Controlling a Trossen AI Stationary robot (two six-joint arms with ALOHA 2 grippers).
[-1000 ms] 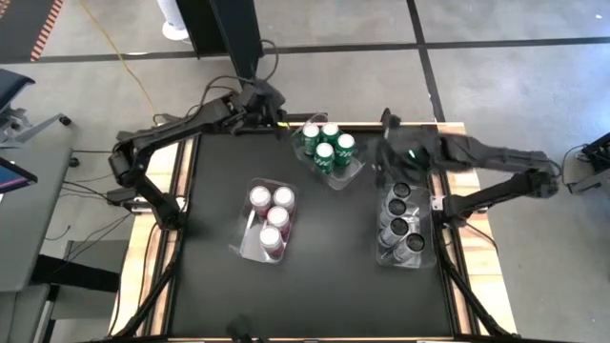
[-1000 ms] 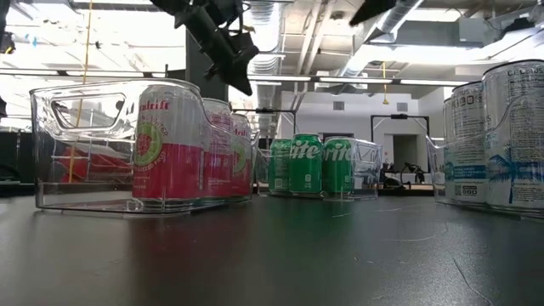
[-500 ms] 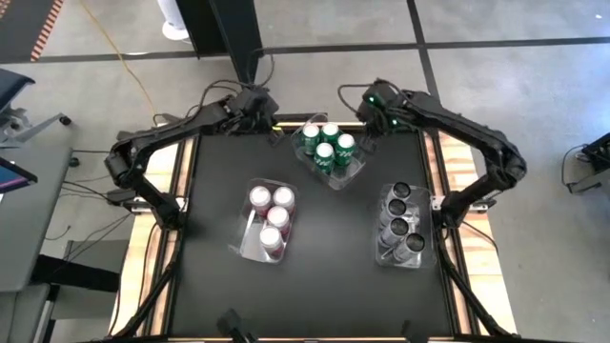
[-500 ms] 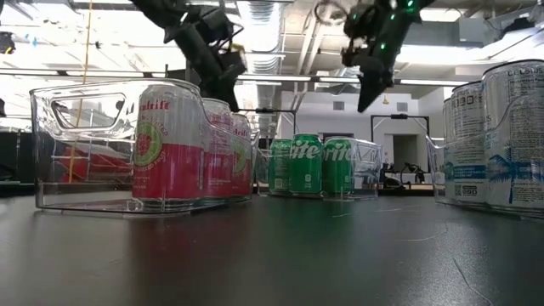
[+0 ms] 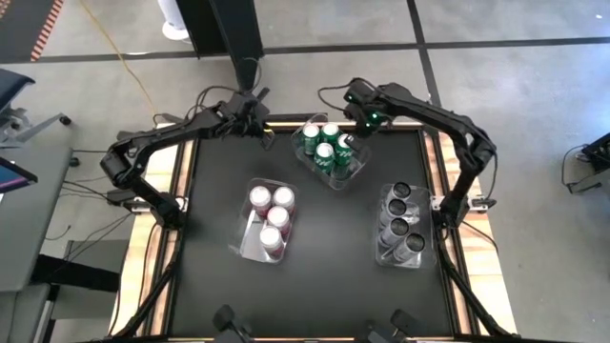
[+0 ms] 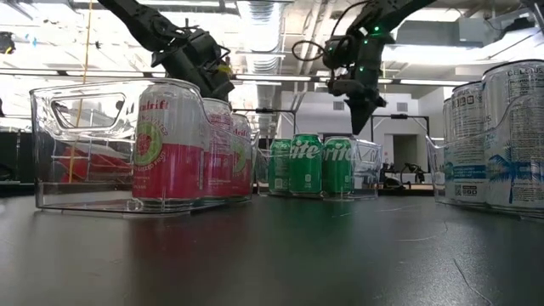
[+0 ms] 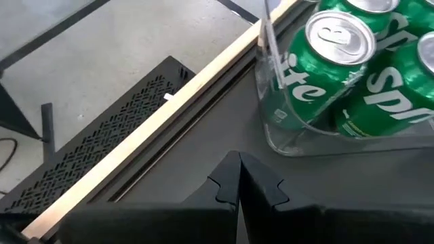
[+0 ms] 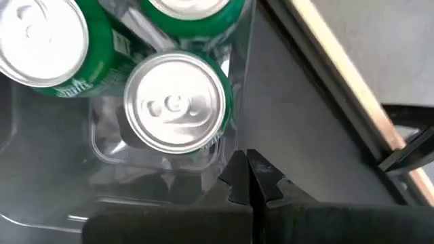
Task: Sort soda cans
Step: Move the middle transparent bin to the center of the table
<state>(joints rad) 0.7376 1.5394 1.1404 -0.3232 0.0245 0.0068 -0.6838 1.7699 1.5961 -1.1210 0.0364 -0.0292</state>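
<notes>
Three clear bins stand on the black table. Several green soda cans (image 5: 327,148) fill the far middle bin, several red/pink cans (image 5: 271,217) the middle-left bin, and several silver-white cans (image 5: 401,224) the right bin. My left gripper (image 5: 261,122) hangs shut above the table's far edge, left of the green cans (image 7: 330,57), in the air (image 6: 223,85). My right gripper (image 5: 361,130) is shut and points steeply down beside the far right corner of the green cans' bin (image 8: 230,146), above its rim in the low view (image 6: 357,123).
The table's pale wooden rim (image 7: 183,88) runs just behind both grippers. Bare black tabletop (image 5: 324,276) lies at the near side, between and in front of the bins. Beyond the table are a dark post (image 5: 229,38) and the grey floor.
My right gripper has swung from over the far end of the silver-white cans' bin toward the table's far edge and left, tipped from nearly level to steeply down, and sunk beside the green cans' bin. My left gripper has sunk and drifted toward the table's left. Both stayed shut.
</notes>
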